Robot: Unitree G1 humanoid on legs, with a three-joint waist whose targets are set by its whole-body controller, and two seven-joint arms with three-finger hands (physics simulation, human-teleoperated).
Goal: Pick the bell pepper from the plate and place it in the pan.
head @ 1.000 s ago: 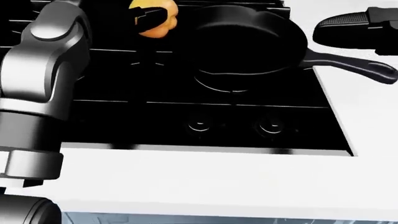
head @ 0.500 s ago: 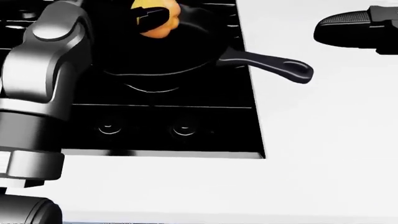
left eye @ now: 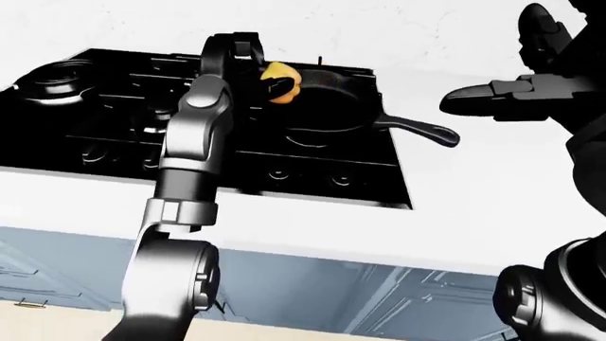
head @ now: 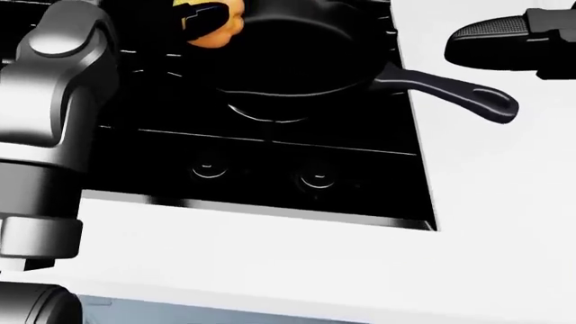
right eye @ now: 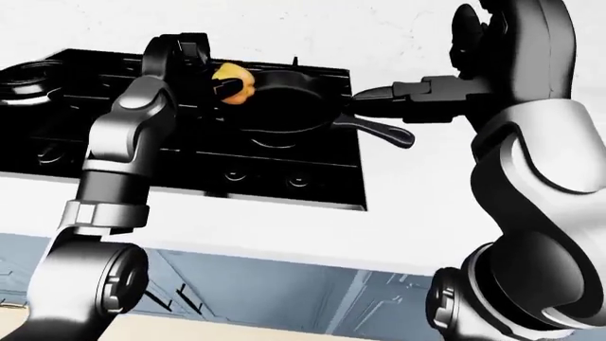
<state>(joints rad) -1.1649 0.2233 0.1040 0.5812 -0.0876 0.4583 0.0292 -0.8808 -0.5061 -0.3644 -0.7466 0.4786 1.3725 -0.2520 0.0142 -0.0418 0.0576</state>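
Observation:
A yellow-orange bell pepper point(head: 213, 23) is held in my left hand point(left eye: 275, 82), whose black fingers close round it. It hangs above the left rim of the black pan point(head: 297, 57), which sits on the black stove point(head: 270, 169). The pan's handle point(head: 459, 94) points right over the white counter. My left arm point(left eye: 190, 142) reaches up from the lower left. My right hand point(left eye: 492, 92) hovers open and empty above the counter to the right of the pan. The plate is not in view.
The white counter point(head: 504, 202) lies to the right of the stove and below it. Two stove knobs point(head: 208, 170) show below the pan. More burners point(left eye: 57, 74) are at the stove's left. Cabinet fronts point(left eye: 379, 298) show below the counter edge.
The whole picture swung left then right, so the camera has moved. The pepper stays gripped in my left hand near the pan's left rim. The right hand keeps its place.

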